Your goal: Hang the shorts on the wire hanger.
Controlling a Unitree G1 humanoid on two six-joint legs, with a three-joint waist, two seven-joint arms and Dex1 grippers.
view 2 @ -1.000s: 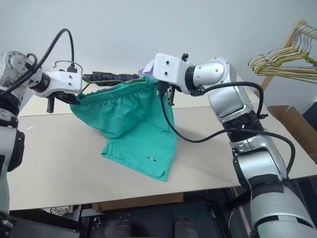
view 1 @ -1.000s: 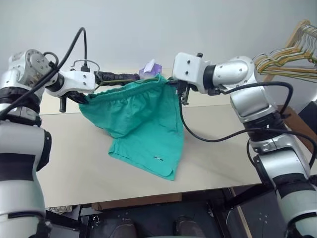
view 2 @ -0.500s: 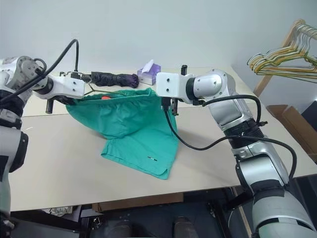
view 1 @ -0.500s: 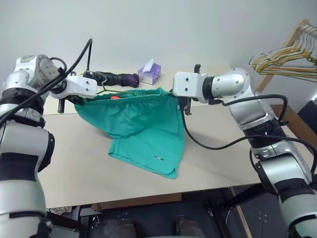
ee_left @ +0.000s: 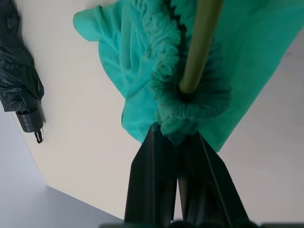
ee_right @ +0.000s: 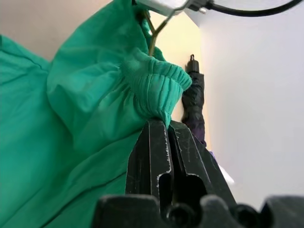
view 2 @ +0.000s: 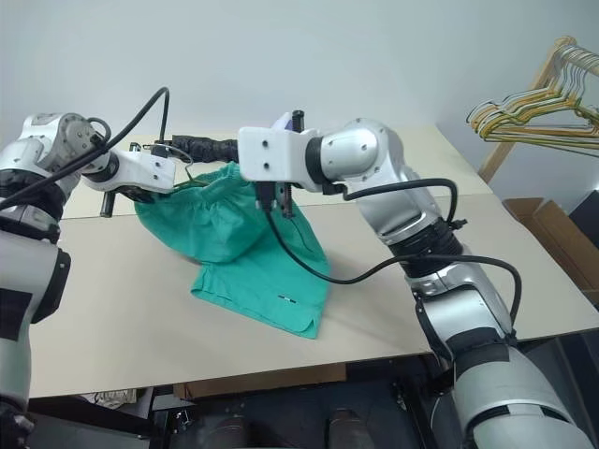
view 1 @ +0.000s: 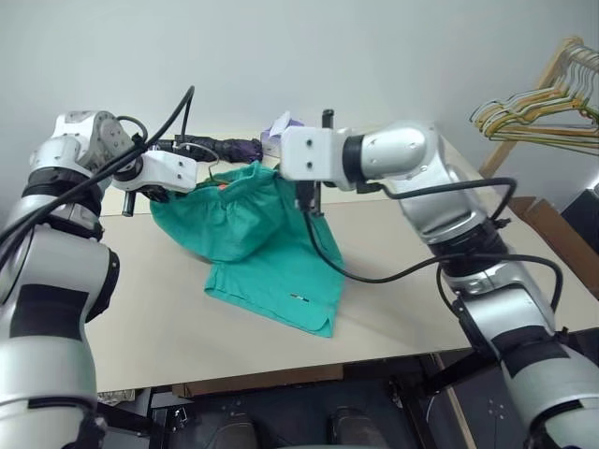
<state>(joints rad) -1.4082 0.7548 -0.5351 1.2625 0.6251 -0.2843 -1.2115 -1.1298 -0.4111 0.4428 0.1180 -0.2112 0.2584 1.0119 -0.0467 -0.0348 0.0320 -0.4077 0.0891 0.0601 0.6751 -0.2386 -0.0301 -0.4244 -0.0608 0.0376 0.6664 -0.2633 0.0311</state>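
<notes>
shorts (view 1: pixel 257 234) partly threaded: wire hanger (ee_left: pixel 199 45) enters the waistband. left gripper (ee_left: pixel 178 137) and right gripper (ee_right: pixel 166 124) each clamp the waistband. legs rest on the table (view 1: pixel 140 299); hanging remains.

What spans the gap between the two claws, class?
The shorts' gathered waistband, pinched by the left claw and right claw, bunched and sagging between them in the left eye view.

Table before me, with the things resting on it.
My pale beige table (view 1: pixel 140 309) carries the lower leg of the green shorts (view 1: pixel 281 281), hem flat on its middle; along its far edge lie a dark folded umbrella (view 1: pixel 220 146) and, just beside it, a small purple tissue box (view 1: pixel 278 131).
</notes>
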